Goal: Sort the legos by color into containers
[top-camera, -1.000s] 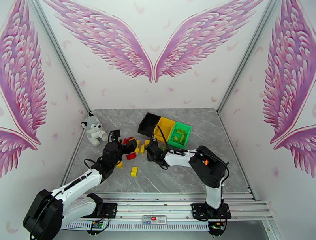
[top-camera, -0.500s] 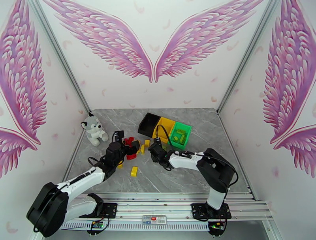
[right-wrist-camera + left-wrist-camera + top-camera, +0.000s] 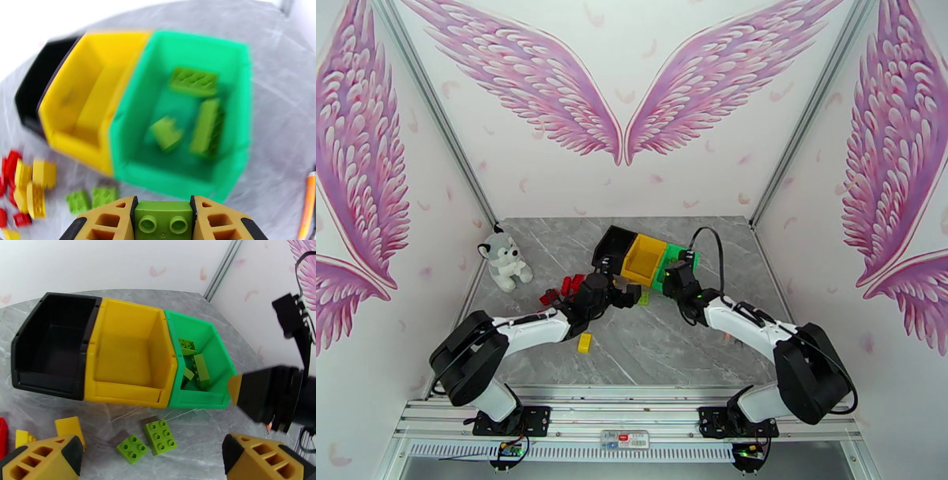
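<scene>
The right gripper [image 3: 163, 205] pinches a green brick [image 3: 162, 222] tight, right by the green bin [image 3: 239, 98], likely to drop it in with the other green ones, while the left gripper [image 3: 152, 453] is spread wide over two green bricks [image 3: 132, 446] on the table [image 3: 205, 425].
</scene>
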Controlling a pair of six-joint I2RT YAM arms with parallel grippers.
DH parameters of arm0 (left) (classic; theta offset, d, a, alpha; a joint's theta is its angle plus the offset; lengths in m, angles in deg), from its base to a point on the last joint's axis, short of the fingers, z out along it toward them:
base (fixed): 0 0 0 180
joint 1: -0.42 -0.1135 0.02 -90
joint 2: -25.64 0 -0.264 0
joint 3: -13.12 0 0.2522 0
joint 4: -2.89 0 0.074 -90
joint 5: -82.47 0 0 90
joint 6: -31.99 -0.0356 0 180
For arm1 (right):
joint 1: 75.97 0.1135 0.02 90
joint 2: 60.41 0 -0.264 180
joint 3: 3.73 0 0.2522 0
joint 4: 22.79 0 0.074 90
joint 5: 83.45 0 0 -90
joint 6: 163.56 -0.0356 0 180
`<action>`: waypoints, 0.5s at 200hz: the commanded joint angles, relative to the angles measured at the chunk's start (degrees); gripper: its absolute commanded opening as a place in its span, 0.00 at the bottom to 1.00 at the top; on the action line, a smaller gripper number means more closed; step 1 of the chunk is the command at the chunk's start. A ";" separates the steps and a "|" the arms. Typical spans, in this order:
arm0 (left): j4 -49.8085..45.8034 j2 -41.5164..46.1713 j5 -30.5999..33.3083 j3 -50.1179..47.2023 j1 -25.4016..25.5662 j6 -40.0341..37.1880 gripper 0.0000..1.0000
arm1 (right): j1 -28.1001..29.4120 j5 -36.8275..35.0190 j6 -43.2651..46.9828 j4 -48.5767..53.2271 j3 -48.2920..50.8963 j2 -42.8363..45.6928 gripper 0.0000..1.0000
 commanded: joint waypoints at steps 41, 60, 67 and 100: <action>-4.58 -4.24 3.16 7.83 0.93 -4.39 0.98 | -4.88 2.58 1.68 4.75 -12.14 -7.55 0.34; -5.39 -4.84 3.34 8.73 0.91 -4.87 0.98 | -5.68 3.03 1.63 5.34 -15.65 -11.07 0.39; -5.80 -4.93 3.51 9.06 0.91 -5.05 0.97 | -5.97 3.36 1.66 5.45 -16.87 -12.37 0.42; -7.54 -4.98 4.64 9.85 0.91 -5.82 0.97 | -6.09 3.28 2.22 6.81 -20.70 -16.41 0.59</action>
